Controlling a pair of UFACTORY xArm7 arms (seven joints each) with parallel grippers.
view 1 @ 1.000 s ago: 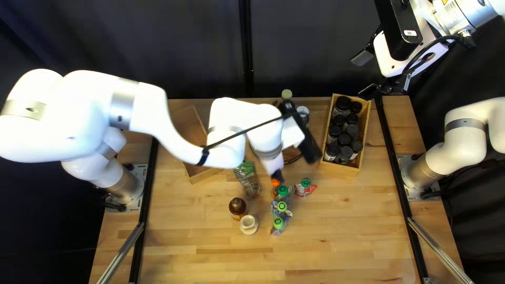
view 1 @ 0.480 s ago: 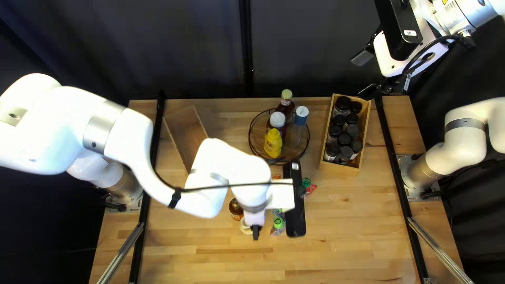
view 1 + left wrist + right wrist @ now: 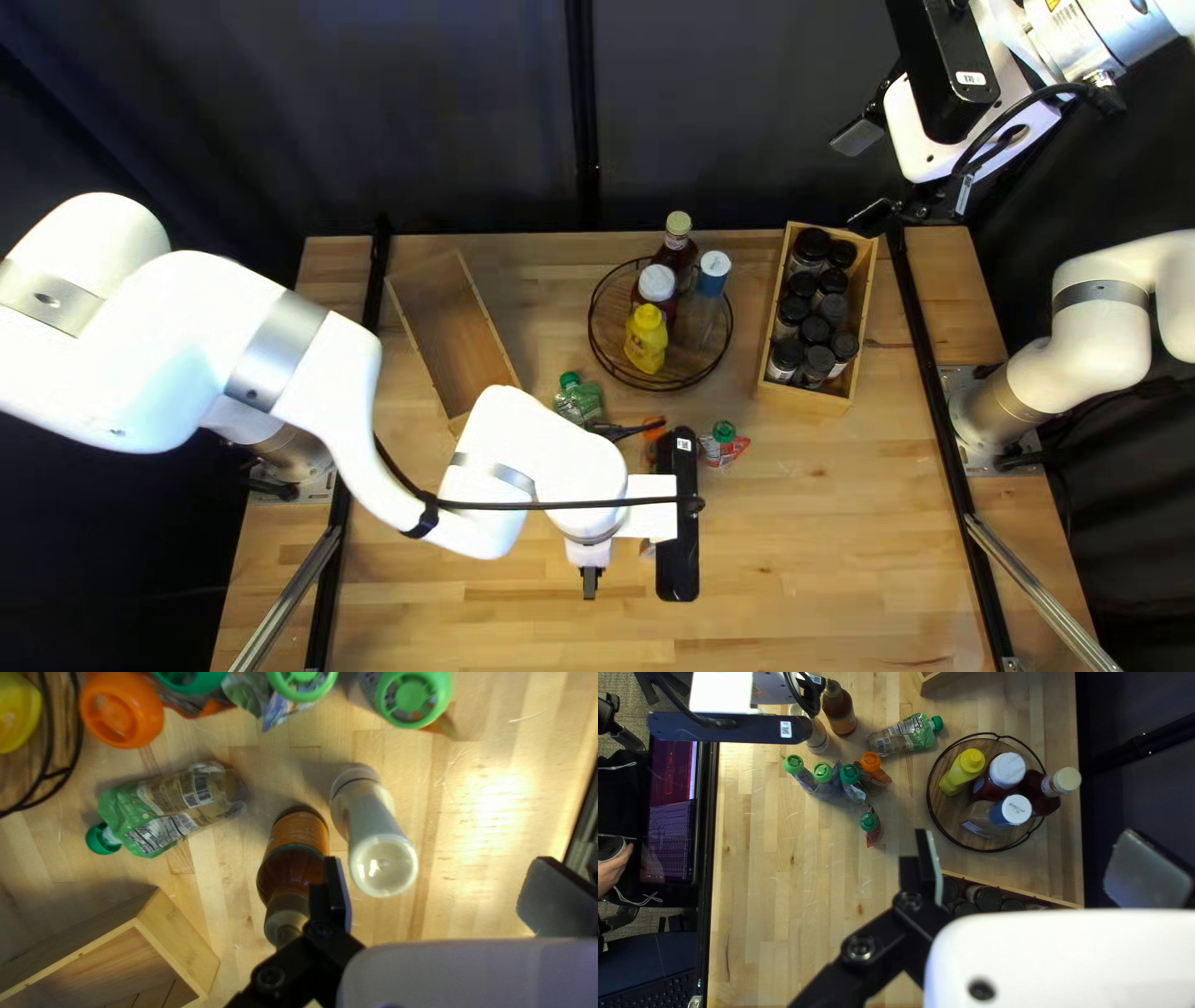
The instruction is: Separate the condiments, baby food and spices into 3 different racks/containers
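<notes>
In the top left view my left gripper (image 3: 591,580) hangs over the near middle of the table, while my right gripper (image 3: 919,214) is up by the far right edge. My left gripper (image 3: 436,899) is open and empty; one finger overlaps the brown bottle (image 3: 293,871), and a pale bottle (image 3: 374,834) stands just ahead. Beside them lies a green pouch (image 3: 180,806). Also open and empty is my right gripper (image 3: 1033,868). Several capped pouches (image 3: 831,781) group near a red pouch (image 3: 871,830). The round rack (image 3: 606,361) holds condiment bottles, including a yellow one (image 3: 645,339).
A wooden box (image 3: 864,293) of black-lidded spice jars (image 3: 815,330) stands right of the round rack. Left of that rack, an empty wooden box (image 3: 458,326) sits at an angle, partly under my left arm. Beyond the near edge, a person's hand (image 3: 613,872) shows.
My left gripper has moved from over the round rack toward the near edge, above the brown and pale bottles, uncovering the rack and its condiments. My right arm stays where it was.
</notes>
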